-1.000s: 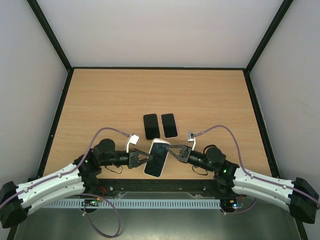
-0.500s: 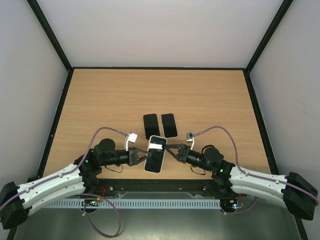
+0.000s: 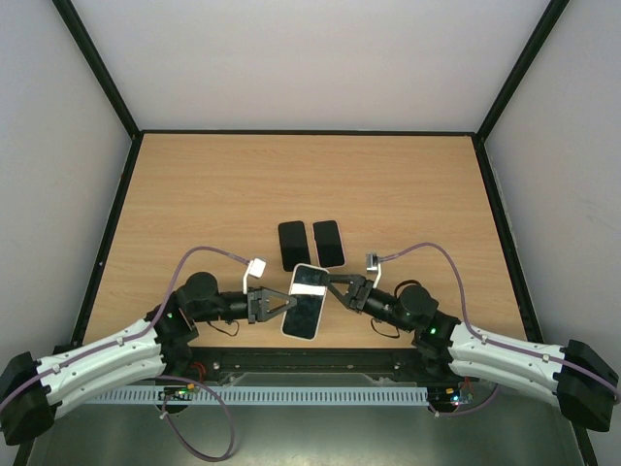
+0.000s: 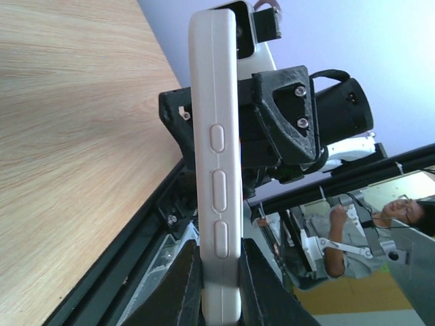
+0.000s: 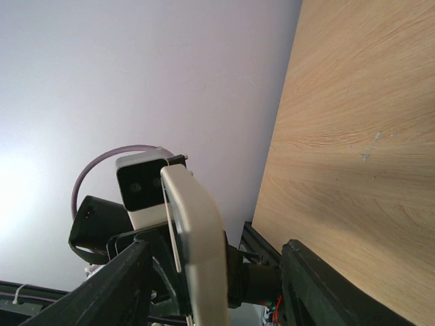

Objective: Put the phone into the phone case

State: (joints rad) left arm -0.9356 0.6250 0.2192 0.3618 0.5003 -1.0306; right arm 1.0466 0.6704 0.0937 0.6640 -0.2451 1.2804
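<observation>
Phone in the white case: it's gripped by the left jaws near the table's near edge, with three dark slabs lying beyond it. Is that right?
Not quite. Only two dark slabs lie side by side beyond it, not three; the top external view shows this. The phone in its white case is indeed held by the left gripper, jaws shut on it, near the table's near edge.

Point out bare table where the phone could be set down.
Free: the far half behind the two black items, and the left and right sides. Crowded: near centre, where the left gripper and right gripper flank the phone.
</observation>
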